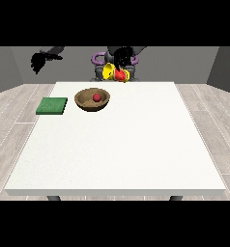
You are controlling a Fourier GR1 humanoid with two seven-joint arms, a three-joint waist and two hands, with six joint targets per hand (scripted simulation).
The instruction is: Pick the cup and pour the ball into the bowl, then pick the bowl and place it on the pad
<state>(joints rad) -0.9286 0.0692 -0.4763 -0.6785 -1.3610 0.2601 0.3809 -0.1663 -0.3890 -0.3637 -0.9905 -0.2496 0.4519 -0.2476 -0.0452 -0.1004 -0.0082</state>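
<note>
Cup [108,71]: one, yellow, tipped, grasped by hand at view's right [122,59]
Ball [96,98]: one, red, inside bowl [87,102]
Bowl: one, brown
Pad [52,105]: one, green, on tabletop [117,144]
Hand at view's left [38,61]: raised, fingers unclear

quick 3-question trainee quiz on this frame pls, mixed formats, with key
1. True or false: the red ball lies inside the wooden bowl.
2. Multiple choice: where is the green pad relative to the bowl in the front view? A) to its left, apart from it B) under it C) to its right, touching it
3. Fill in: the yellow cup is held by the hand near the view's ____, raised above the white table's far edge.

Key
1. True
2. A
3. top centre. The other hand is raised at the view's left, holding nothing.
</note>
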